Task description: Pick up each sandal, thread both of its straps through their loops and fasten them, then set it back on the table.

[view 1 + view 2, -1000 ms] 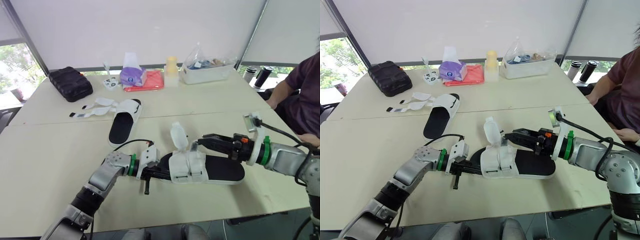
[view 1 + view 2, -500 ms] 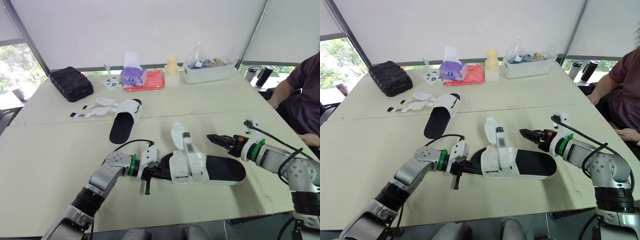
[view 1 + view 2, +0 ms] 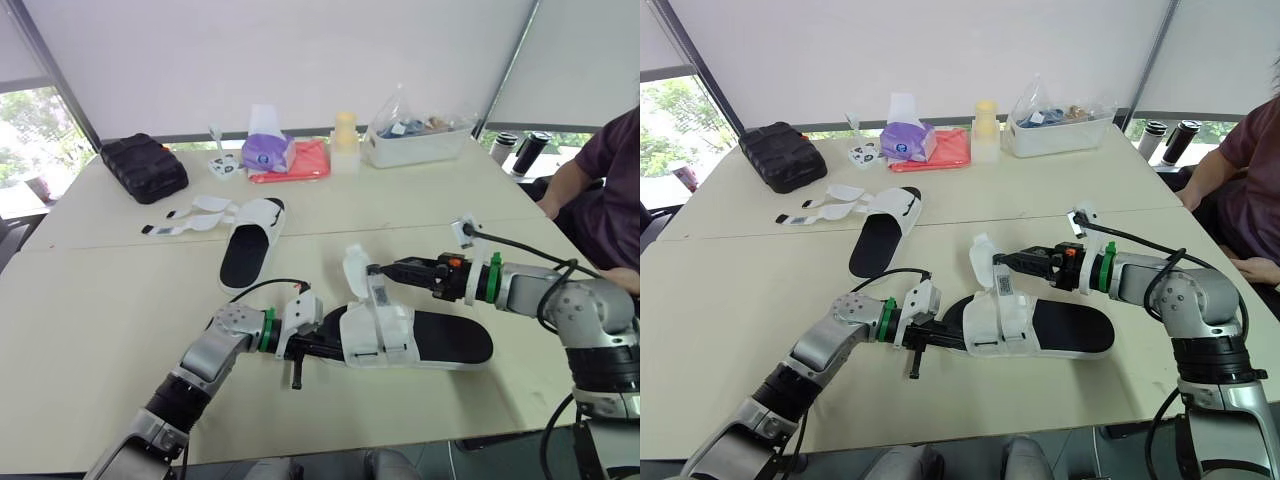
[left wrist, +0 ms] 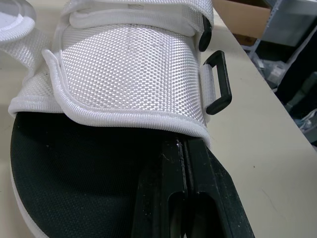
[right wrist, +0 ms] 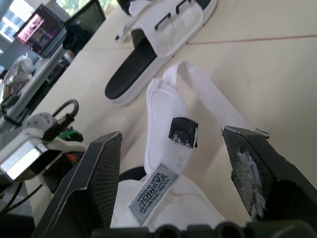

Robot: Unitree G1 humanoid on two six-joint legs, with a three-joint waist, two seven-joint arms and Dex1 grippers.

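Observation:
The near sandal (image 3: pixel 420 338), with a white upper and black sole, lies on the table's middle front. My left gripper (image 4: pixel 182 145) is shut, its fingers lying on the insole with the tips tucked under the upper's front edge. Two loose straps (image 3: pixel 357 270) stand up from the upper, and one carries a label. My right gripper (image 5: pixel 171 133) is open, its tips on either side of the upright strap end (image 5: pixel 182 133) without touching it. The second sandal (image 3: pixel 250 245) lies farther back left, its straps (image 3: pixel 190 215) spread flat.
Along the far edge stand a black case (image 3: pixel 145 167), a tissue pack (image 3: pixel 265 150), a red cloth (image 3: pixel 300 162), a yellow-capped bottle (image 3: pixel 344 140) and a clear box (image 3: pixel 415 140). A person (image 3: pixel 600 195) sits at the right, beside two dark bottles (image 3: pixel 520 152).
My right gripper drew back to the right, then came left again to the upright strap. A labelled strap still stands up. The left gripper has stayed put.

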